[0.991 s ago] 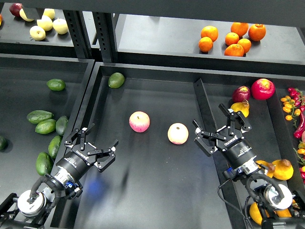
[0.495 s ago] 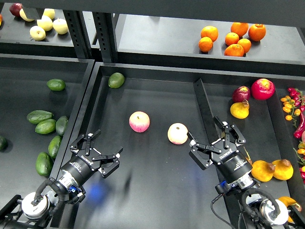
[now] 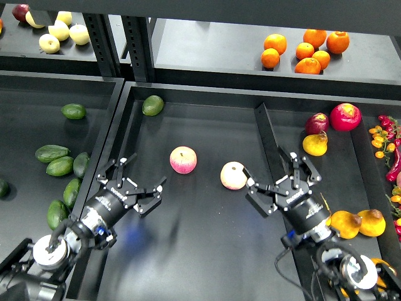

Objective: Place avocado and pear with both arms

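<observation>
Several dark green avocados lie in the left bin; the nearest (image 3: 71, 192) is just left of my left gripper (image 3: 135, 182), with others beside it (image 3: 52, 152). A paler, shorter avocado (image 3: 152, 105) lies at the back of the middle tray. Golden pears lie in the right bin: one (image 3: 346, 224) with a brownish stem end just right of my right arm, another (image 3: 372, 222) beside it, and one (image 3: 315, 143) farther back. My right gripper (image 3: 281, 182) hovers over the divider. Both grippers are open and empty.
Two pink-yellow apples (image 3: 183, 160) (image 3: 234, 175) lie in the middle tray between the grippers. A black divider (image 3: 264, 135) separates it from the right bin, which holds red fruit (image 3: 345, 116). Oranges (image 3: 305, 50) and pale fruit (image 3: 60, 30) sit on the back shelf.
My right gripper has moved left and nearer, off the right bin to the divider, uncovering the back pear. My left gripper has moved a little forward and right. Both stay open.
</observation>
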{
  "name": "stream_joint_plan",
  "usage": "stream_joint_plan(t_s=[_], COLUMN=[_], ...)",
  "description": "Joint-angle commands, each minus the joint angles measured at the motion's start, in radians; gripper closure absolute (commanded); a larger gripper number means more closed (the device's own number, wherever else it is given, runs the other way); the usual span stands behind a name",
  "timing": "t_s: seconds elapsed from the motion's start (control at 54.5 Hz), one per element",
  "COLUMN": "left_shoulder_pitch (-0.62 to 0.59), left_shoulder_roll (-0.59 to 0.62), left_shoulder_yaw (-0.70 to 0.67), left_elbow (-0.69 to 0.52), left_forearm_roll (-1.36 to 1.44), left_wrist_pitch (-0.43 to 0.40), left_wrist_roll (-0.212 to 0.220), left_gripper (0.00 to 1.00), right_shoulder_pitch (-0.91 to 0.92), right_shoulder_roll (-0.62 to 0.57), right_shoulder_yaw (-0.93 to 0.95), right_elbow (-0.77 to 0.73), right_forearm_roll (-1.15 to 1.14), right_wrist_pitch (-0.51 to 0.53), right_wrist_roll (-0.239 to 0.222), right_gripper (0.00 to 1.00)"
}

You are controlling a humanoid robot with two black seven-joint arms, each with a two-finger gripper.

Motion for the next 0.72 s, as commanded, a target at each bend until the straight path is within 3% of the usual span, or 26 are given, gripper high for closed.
stream_joint_plan(t_s=[0.0,0.697], left_shoulder_pitch=[-0.023,-0.018], left_shoulder_roll=[0.000,0.000], left_shoulder_yaw=[0.002,0.011], left_elbow=[-0.004,-0.015], left_forearm_roll=[0.000,0.000], left_wrist_pitch=[0.000,0.000], left_wrist_roll=[0.000,-0.007], left_gripper=[0.01,0.01], right_shoulder_pitch=[0.013,0.027], right_shoulder_roll=[0.000,0.000], right_shoulder_yaw=[0.002,0.005], right_elbow=[0.004,0.020], right_forearm_roll=[0.000,0.002], right_wrist_pitch=[-0.031,-0.039], right_wrist_roll=[0.000,0.000], right_gripper=[0.00,0.00])
